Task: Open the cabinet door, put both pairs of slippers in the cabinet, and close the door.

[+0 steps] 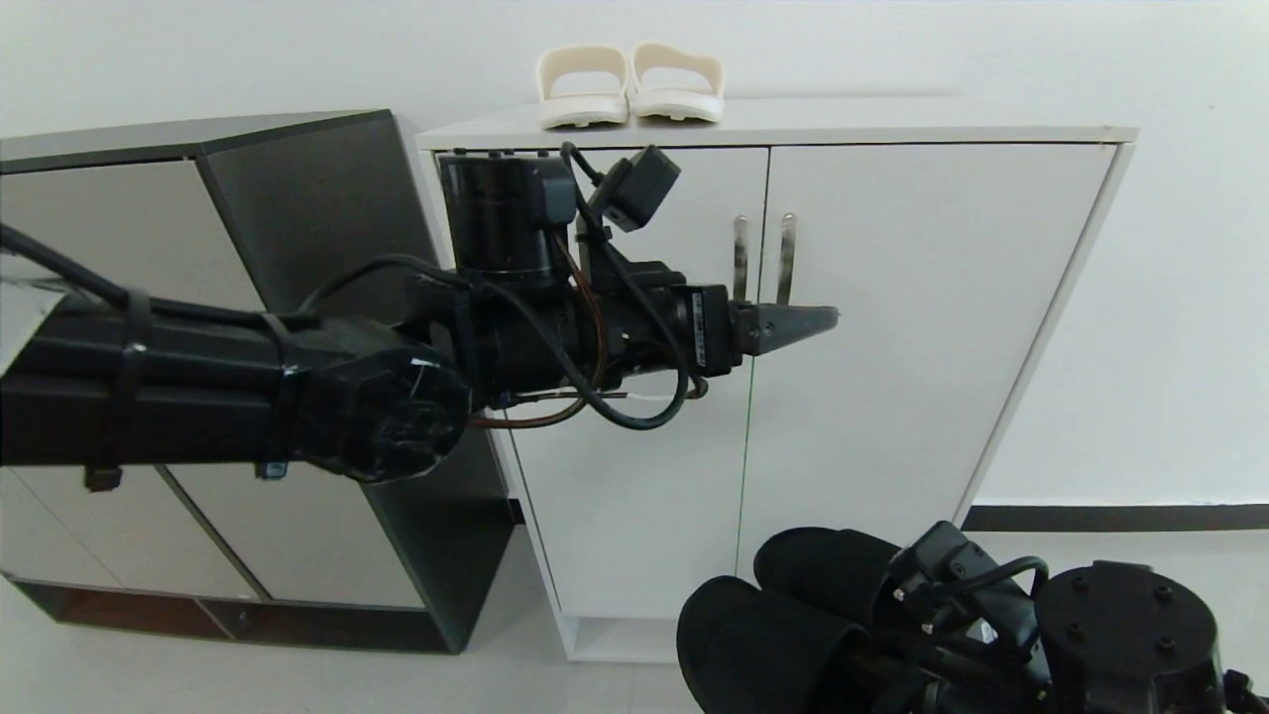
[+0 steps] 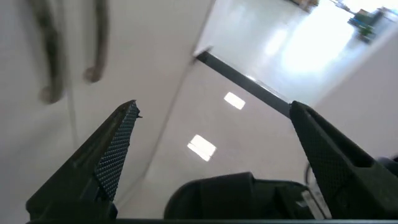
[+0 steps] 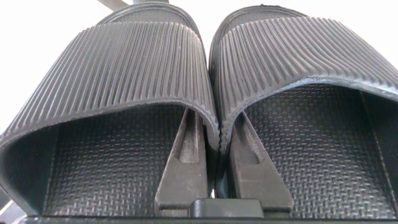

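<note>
Left gripper (image 2: 214, 107): fingers (image 2: 115, 152) spread wide, holding nothing. Poised just in front of the closed doors (image 1: 892, 327) of the white cabinet (image 1: 991, 134), tips level with the lower ends of the two metal handles (image 1: 785, 253). Handles off to one side of the gap, not within it; contact with either handle impossible to tell.

Right gripper (image 3: 217, 158): fingers (image 3: 183, 165) drawn close together, pinching the two touching inner walls of the black slippers (image 3: 143, 68), one finger inside each slipper beneath its ribbed strap. Pair held side by side, low down in front of the white cabinet, near the foot of its doors.

Cream slippers (image 1: 630, 84) side by side on top of the white cabinet, toward its left end, close to the wall. Just beside the white cabinet on the left, a dark grey cabinet (image 1: 297, 198). Pale floor (image 1: 516, 674) beneath both.
</note>
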### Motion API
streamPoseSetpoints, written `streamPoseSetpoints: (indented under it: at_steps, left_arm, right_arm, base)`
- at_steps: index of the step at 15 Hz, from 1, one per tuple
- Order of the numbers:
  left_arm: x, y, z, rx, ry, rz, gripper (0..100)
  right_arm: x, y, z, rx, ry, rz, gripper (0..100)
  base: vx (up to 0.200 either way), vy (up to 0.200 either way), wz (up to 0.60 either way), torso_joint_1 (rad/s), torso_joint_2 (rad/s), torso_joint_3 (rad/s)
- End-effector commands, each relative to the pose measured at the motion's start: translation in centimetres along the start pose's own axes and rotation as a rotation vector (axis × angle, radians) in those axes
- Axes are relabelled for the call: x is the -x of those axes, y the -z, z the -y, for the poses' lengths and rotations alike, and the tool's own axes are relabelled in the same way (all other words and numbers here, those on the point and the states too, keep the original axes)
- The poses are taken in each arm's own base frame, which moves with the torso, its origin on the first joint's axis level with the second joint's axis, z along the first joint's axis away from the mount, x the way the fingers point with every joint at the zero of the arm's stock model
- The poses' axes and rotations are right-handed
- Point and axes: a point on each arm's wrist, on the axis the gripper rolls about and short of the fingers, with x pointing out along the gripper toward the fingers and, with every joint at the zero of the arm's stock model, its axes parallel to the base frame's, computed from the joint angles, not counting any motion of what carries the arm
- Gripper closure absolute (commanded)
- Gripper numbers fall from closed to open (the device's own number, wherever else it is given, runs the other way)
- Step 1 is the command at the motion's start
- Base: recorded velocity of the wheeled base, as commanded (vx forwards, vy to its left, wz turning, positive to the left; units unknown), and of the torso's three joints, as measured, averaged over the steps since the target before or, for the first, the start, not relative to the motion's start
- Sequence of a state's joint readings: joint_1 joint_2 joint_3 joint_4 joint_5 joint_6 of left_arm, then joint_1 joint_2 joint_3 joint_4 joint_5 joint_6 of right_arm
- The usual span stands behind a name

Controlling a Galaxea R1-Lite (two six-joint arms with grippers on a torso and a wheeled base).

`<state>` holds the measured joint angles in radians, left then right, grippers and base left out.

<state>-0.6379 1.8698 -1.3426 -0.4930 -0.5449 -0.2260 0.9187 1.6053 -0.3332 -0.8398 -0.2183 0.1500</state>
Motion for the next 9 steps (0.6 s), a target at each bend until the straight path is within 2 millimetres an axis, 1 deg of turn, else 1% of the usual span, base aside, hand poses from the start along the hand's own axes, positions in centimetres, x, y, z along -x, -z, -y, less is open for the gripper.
streamPoseSetpoints:
  at_steps: [1,3,4,5,7,9]
  left_arm:
    - [-0.9,-0.6,-1.6,0.022,0.053,-0.017,0]
    - [-0.7,-1.3,-1.8,0.062,0.136,-0.033,0]
    - [-1.6,-1.4,-2.4,0.073,0.141,-0.026,0]
    - [-2.2,-1.3,-2.8,0.071,0.117,-0.015,0]
    - [-3.5,-1.1,-2.3,0.063,0.073,0.006,0]
    - [-4.3,-1.8,-2.0,0.032,0.023,0.051,0]
  right_arm:
    - [-0.2,0.1,0.0,0.001,0.001,-0.008,100]
    - [-0.2,0.1,0.0,0.002,-0.002,-0.01,100]
    - [-0.2,0.1,-0.1,0.002,-0.008,-0.009,100]
    - [-0.2,0.2,-0.1,0.002,-0.01,-0.011,100]
    - [-0.3,0.2,-0.1,0.002,-0.01,-0.012,100]
    - [-0.3,0.2,-0.1,0.002,-0.01,-0.012,100]
  base:
    - [0.0,0.0,0.0,0.0,0.0,0.0]
    - [0.0,0.0,0.0,0.0,0.0,0.0]
    - [0.0,0.0,0.0,0.0,0.0,0.0]
    - [0.0,0.0,0.0,0.0,0.0,0.0]
    - [0.0,0.0,0.0,0.0,0.0,0.0]
    - [0.0,0.0,0.0,0.0,0.0,0.0]
